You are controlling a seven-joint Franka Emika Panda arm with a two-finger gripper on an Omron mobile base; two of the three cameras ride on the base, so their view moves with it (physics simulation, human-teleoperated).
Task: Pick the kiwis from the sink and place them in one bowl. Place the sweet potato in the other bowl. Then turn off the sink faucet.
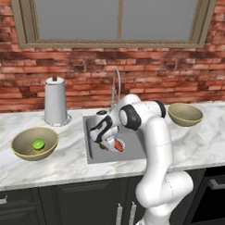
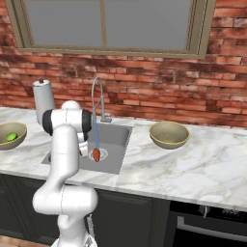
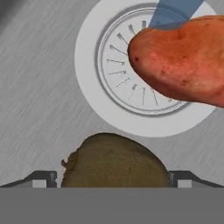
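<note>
Low in the sink (image 1: 131,150), my gripper (image 3: 113,179) stands open with the dark brown kiwi (image 3: 114,161) between its fingertips (image 3: 43,178); the jaws have not closed on it. Just beyond, the orange-red sweet potato (image 3: 183,61) lies over the round drain (image 3: 92,65), under the blue water stream (image 3: 173,13) from the sink faucet (image 1: 116,86). The bright green kiwi (image 1: 38,144) rests in the left bowl (image 1: 20,147). On the right, the other bowl (image 1: 185,114) holds nothing. From the right base view the sweet potato (image 2: 96,154) and faucet (image 2: 99,96) show beside my arm.
A white paper-towel holder (image 1: 57,102) stands on the marble counter (image 1: 61,165) left of the sink. A brick wall and a window rise behind. Dark cabinets run below, with an oven front (image 2: 212,226) at the lower right.
</note>
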